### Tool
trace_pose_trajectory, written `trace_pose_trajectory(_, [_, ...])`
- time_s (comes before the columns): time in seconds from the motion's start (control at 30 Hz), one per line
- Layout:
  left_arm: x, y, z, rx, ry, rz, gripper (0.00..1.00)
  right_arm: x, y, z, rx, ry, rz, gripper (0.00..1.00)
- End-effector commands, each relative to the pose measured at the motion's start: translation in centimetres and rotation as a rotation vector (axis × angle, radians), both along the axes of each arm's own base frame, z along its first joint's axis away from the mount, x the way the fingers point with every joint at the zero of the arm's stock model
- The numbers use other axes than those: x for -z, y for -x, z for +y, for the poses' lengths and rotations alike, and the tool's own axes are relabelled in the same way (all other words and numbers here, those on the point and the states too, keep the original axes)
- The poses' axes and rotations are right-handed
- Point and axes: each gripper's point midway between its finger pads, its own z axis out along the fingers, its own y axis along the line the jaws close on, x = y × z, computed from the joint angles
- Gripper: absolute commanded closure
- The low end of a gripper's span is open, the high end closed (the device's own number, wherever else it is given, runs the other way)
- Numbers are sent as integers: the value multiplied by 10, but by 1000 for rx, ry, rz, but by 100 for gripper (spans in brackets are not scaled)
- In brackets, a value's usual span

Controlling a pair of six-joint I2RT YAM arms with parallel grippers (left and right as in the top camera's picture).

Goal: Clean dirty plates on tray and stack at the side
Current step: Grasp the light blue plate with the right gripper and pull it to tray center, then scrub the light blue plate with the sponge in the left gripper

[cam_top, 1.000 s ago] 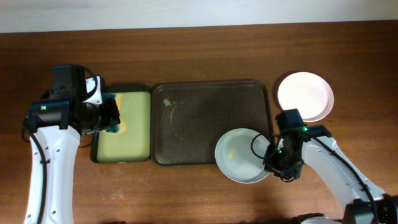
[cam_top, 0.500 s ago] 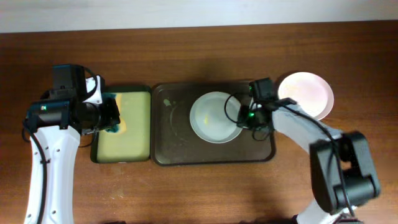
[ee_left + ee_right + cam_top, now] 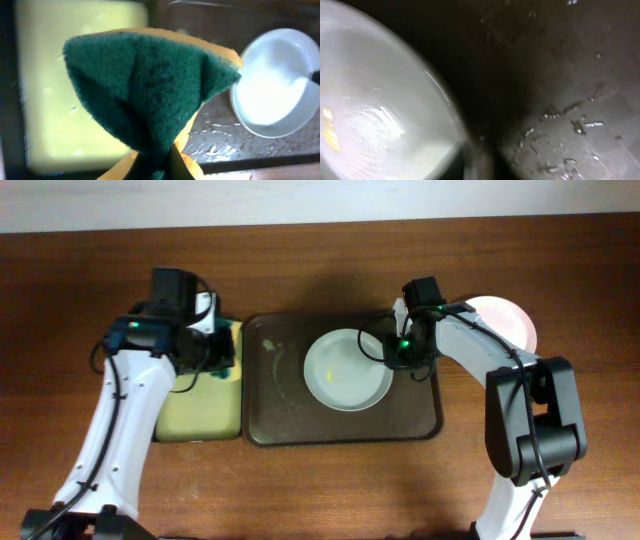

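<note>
The left jaws are clenched on a green sponge (image 3: 150,95) with a yellow underside, held over the seam between the small yellow-lined tray (image 3: 200,415) and the dark tray (image 3: 290,420). The right jaws are drawn shut at the right rim of a white plate (image 3: 347,370) — whether they pinch it, I cannot tell. That plate lies in the dark tray, a yellow smear (image 3: 327,131) inside it. A second plate (image 3: 510,320) sits on the tabletop (image 3: 320,490) just right of the dark tray — partly behind the right arm.
</note>
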Motion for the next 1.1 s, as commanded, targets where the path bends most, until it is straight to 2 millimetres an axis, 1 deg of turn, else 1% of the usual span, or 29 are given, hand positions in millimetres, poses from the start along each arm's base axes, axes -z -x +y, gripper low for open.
trace_pose_trajectory(0.0, [1,-10,-41,30,40,-33,100,11,13,10,-16,-48,72,96])
trace_pose_trajectory(0.03, [6,-15,-61,72,48,-48,100,7,20,21,-28,-117,102,96])
trace_pose_trajectory(0.1, [17,-19,-86,128,51,-52,100,6,25,24,-31,-140,125,96])
trace_pose_trajectory(0.13, [29,-22,-100,145,55,-36,100,6,30,24,-30,-140,146,96])
trace_pose_trajectory(0.17, [39,-19,-112,156,101,14,100,5,35,26,-30,-153,166,96])
trace_pose_trajectory(0.2, [41,-17,-121,179,150,62,100,2,35,32,-36,-194,171,96])
trace_pose_trajectory(0.27, [41,-20,-126,188,155,72,100,1,31,33,-32,-199,155,93])
trace_pose_trajectory(0.33, [45,-15,-131,202,139,87,100,2,31,33,-32,-198,154,96])
trace_pose_trajectory(0.37, [53,-14,-136,213,115,95,100,2,31,33,-32,-199,154,96])
trace_pose_trajectory(0.4, [62,-12,-141,226,89,106,100,2,31,33,-32,-198,154,94])
trace_pose_trajectory(0.43, [70,-8,-151,252,82,121,100,3,30,30,-29,-180,150,85])
trace_pose_trajectory(0.47, [77,-8,-158,267,71,119,100,5,30,27,-26,-159,147,85])
trace_pose_trajectory(0.53, [88,-16,-158,256,19,97,100,6,29,23,-22,-136,143,96])
trace_pose_trajectory(0.63, [105,-19,-158,216,15,127,100,7,26,23,-21,-130,132,96])
trace_pose_trajectory(0.67, [112,-19,-158,216,11,137,100,12,22,12,37,-43,120,96])
trace_pose_trajectory(0.7, [117,-20,-159,216,8,144,100,13,20,11,38,-12,107,96])
trace_pose_trajectory(0.73, [118,-20,-159,216,9,142,100,14,19,15,21,9,89,96])
trace_pose_trajectory(0.77, [117,-22,-160,217,12,135,100,13,19,23,2,10,80,85])
trace_pose_trajectory(0.83, [117,-22,-159,216,12,135,100,8,15,28,-12,18,62,74])
trace_pose_trajectory(0.87, [117,-21,-158,213,10,141,100,1,11,29,-11,19,55,61])
trace_pose_trajectory(0.9, [117,-22,-156,209,10,141,100,-6,9,28,-20,22,54,59])
trace_pose_trajectory(0.93, [117,-24,-153,201,10,141,100,-14,9,29,-50,27,58,59])
trace_pose_trajectory(0.97, [117,-26,-151,194,11,141,100,-18,10,28,-69,32,63,59])
trace_pose_trajectory(1.0, [117,-27,-148,187,11,141,100,-23,11,28,-101,38,66,62])
trace_pose_trajectory(1.03, [117,-28,-148,188,12,138,100,-23,12,27,-106,44,68,66])
trace_pose_trajectory(1.07, [117,-28,-148,188,12,137,100,-23,13,26,-106,48,73,73])
